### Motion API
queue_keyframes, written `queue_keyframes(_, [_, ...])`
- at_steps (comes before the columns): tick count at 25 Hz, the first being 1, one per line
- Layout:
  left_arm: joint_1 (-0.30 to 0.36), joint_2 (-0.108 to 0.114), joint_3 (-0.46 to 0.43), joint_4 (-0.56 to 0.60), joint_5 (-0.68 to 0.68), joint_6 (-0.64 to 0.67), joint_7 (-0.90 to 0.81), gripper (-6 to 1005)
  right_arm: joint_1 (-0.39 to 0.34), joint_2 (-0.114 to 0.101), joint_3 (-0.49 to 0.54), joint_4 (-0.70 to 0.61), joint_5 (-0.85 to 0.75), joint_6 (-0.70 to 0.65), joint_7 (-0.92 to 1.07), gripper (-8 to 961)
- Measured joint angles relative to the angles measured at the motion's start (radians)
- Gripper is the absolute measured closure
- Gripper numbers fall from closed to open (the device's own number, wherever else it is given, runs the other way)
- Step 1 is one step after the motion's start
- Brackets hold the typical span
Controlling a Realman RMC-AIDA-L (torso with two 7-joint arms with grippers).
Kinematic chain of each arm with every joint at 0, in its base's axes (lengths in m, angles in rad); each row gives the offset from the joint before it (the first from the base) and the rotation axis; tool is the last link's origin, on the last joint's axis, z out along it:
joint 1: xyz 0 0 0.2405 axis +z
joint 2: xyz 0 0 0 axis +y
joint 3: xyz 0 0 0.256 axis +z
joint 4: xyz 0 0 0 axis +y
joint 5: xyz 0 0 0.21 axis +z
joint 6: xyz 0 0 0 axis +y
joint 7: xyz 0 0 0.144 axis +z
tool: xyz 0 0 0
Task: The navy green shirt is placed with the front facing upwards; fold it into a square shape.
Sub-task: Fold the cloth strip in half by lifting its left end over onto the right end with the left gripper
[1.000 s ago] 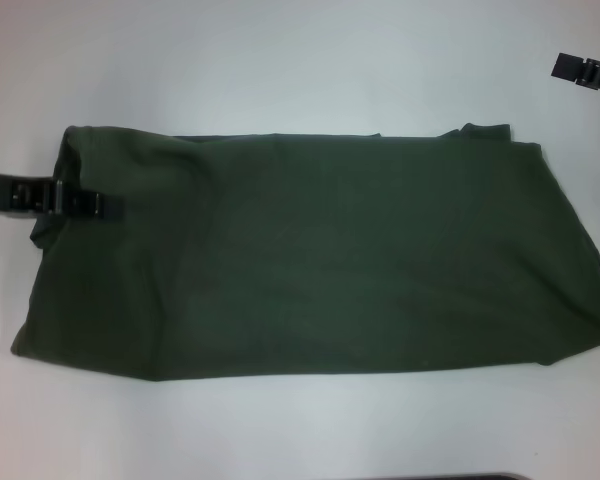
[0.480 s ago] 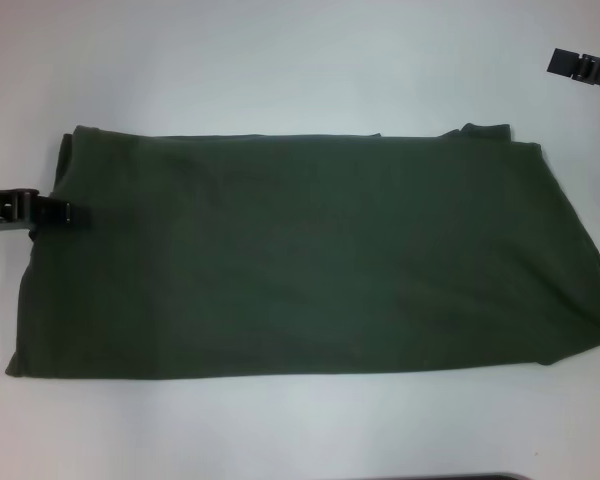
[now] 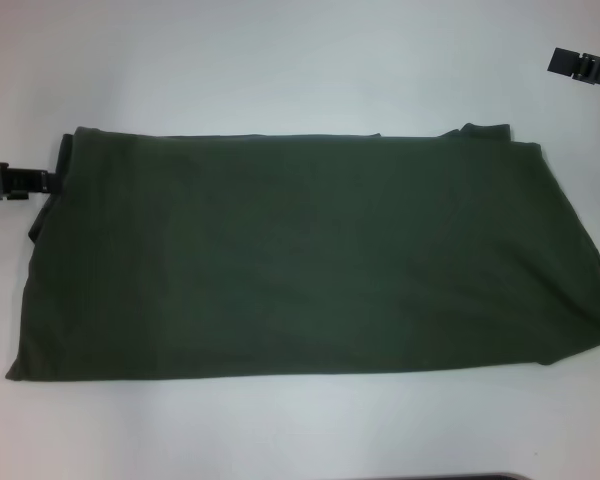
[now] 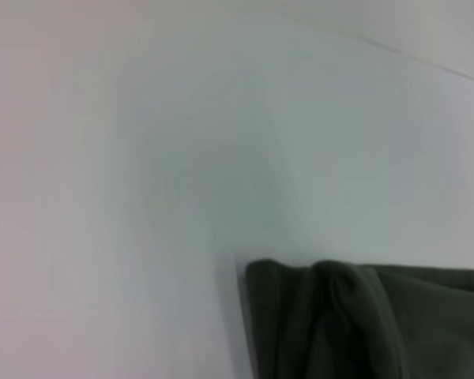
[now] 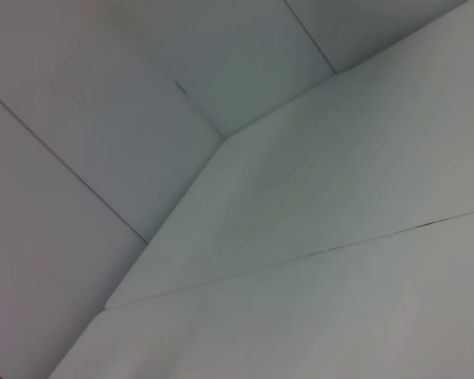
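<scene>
A white table [image 3: 280, 60] fills the head view, seen from above. From the near edge outward, the first thing met is the navy green shirt [image 3: 310, 255], lying flat as a long, wide band folded lengthwise. It covers the middle of the table from about 9 o'clock across to 3 o'clock, where its right end runs past the picture's edge. No lettering shows on the upper side, only plain dark olive cloth. The near hem is fairly straight; the far edge has a small bump of cloth toward 1 o'clock.

At 9 o'clock, the left gripper [image 3: 48, 181] lies low at the shirt's far left corner, its tip right at the cloth edge. Whether the claw is clenched, released, or pinching the fabric cannot be told. The left wrist view shows a bunched, rolled corner of the shirt [image 4: 363, 324] resting on bare table.

Farthest off, near 2 o'clock, the right gripper [image 3: 584, 69] sits at the table's far right, well apart from the shirt; its claw state cannot be told. The right wrist view shows only pale flat panels.
</scene>
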Motion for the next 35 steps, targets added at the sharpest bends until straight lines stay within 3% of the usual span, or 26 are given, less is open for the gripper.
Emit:
queue_keyframes(5, [-0.006, -0.013, -0.001, -0.043, -0.02, 0.011, 0.001, 436, 0.001, 0.0, 0.001, 0.0, 0.002, 0.0, 0.0, 27])
queue_keyframes(12, [-0.009, -0.024, 0.007, -0.069, -0.141, 0.137, 0.03, 435, -0.001, 0.0, 0.002, 0.002, 0.004, 0.002, -0.004, 27])
queue_keyframes(17, [-0.008, -0.032, 0.013, -0.042, -0.146, 0.158, 0.05, 438, -0.006, 0.001, 0.004, 0.002, 0.004, 0.002, -0.007, 27])
queue_keyframes(35, [-0.002, -0.041, 0.092, 0.071, -0.124, -0.056, 0.085, 447, -0.005, 0.01, 0.001, 0.008, 0.006, 0.001, -0.008, 27])
